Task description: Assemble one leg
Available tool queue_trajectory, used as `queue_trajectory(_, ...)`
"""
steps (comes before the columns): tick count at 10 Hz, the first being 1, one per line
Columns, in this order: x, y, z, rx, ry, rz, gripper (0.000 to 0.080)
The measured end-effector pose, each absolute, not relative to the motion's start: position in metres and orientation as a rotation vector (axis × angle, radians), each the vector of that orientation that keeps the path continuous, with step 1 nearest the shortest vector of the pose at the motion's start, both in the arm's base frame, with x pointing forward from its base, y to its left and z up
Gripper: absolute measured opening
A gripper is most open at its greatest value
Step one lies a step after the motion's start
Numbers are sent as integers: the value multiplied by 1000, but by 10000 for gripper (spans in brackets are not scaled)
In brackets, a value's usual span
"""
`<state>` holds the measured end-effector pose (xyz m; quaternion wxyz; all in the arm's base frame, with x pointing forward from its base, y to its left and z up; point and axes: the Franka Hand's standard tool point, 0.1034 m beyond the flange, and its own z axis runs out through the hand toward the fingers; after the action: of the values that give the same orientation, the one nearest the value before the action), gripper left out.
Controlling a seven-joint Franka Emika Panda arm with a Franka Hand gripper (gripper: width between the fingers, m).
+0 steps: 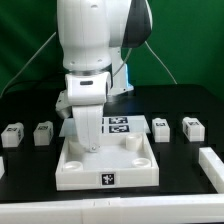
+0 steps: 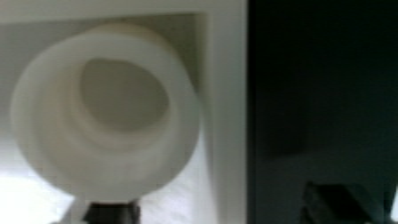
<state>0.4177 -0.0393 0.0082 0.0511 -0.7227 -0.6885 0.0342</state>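
Four small white legs with tags lie on the black table: two at the exterior view's left (image 1: 12,134) (image 1: 43,131), two at its right (image 1: 160,127) (image 1: 192,127). The large white tray (image 1: 108,172) with round corner sockets sits in front. My gripper (image 1: 88,144) is lowered onto the tray's back left corner, far from every leg. In the wrist view a round socket (image 2: 107,110) fills the picture beside the tray's wall (image 2: 217,90). My gripper (image 2: 226,210) stands astride that wall, one dark fingertip (image 2: 111,212) on the socket side. The jaws look apart and hold no leg.
The marker board (image 1: 120,125) lies flat behind the tray. A white part (image 1: 212,165) lies at the exterior view's right edge and another white piece (image 1: 2,168) at its left edge. The arm's body hides the table behind the tray.
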Motion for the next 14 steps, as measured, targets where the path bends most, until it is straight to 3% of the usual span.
queue_trajectory(1, 418, -39, 8, -2199, -2095, 104, 310)
queue_trajectory(2, 418, -39, 8, -2200, -2095, 104, 310)
queue_trajectory(3, 418, -39, 8, -2200, -2095, 104, 107)
queue_trajectory(5, 420, -40, 10, -2206, -2101, 93, 68)
queue_trajectory(14, 422, -40, 10, -2191, -2119, 88, 68)
